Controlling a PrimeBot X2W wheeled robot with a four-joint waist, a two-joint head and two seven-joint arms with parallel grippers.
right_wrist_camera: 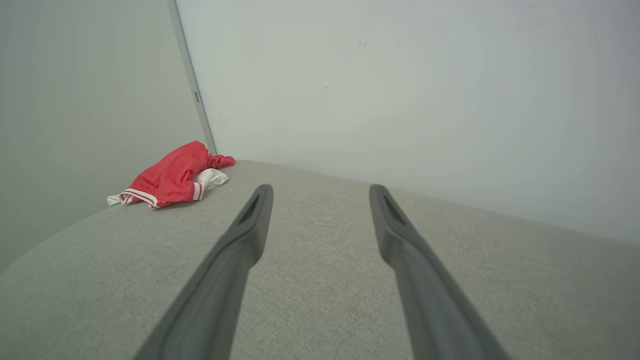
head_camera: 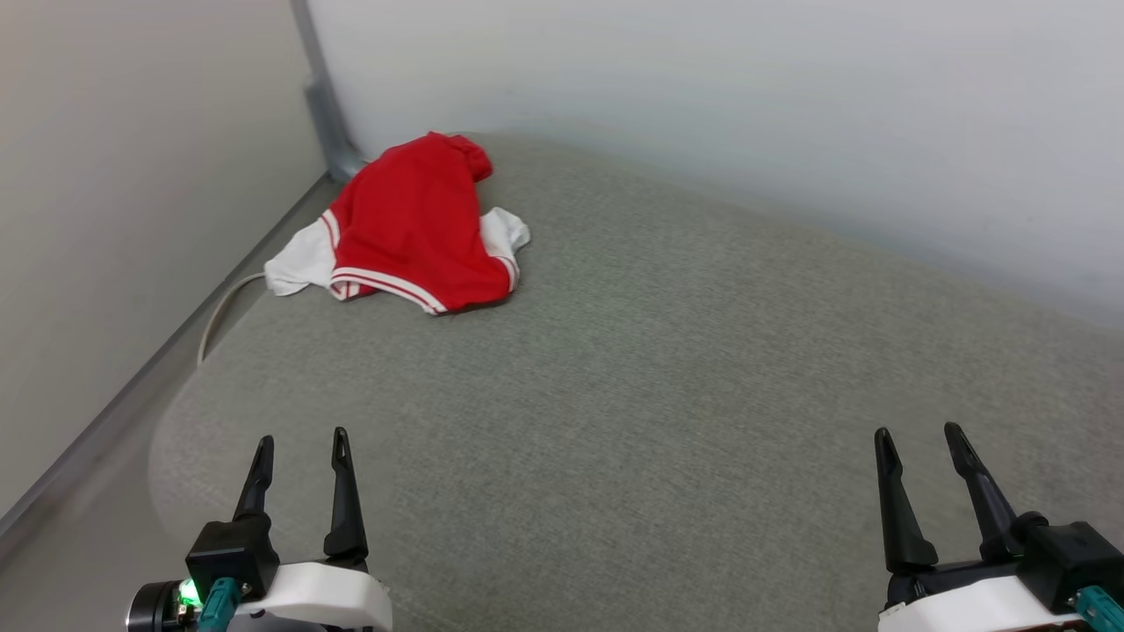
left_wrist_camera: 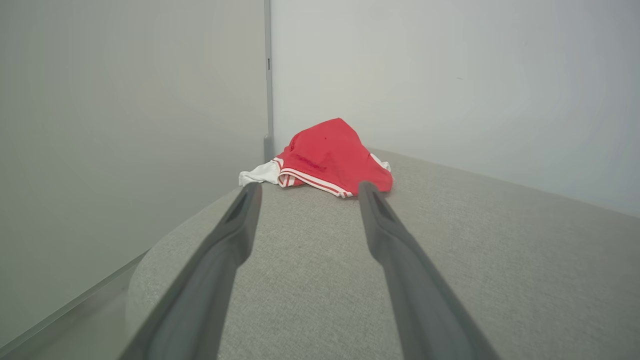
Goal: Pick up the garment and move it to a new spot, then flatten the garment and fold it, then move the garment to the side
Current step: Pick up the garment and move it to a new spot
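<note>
The garment (head_camera: pixel 413 224) is a red shirt with white sleeves and red-and-white stripe trim, lying crumpled in a heap at the far left corner of the grey cushioned surface (head_camera: pixel 667 377). It also shows straight ahead in the left wrist view as the garment (left_wrist_camera: pixel 330 157) and far left in the right wrist view as the garment (right_wrist_camera: pixel 172 177). My left gripper (head_camera: pixel 301 443) hovers open near the front left, well short of the heap. My right gripper (head_camera: pixel 920 437) stands open at the front right, far from it. Both hold nothing.
Pale walls (head_camera: pixel 702 105) close in behind and to the left of the surface, meeting at a grey corner post (head_camera: pixel 320 96). A thin white cable (head_camera: pixel 219 316) curls off the surface's left edge. The surface's rounded front-left corner (head_camera: pixel 176 439) drops to the floor.
</note>
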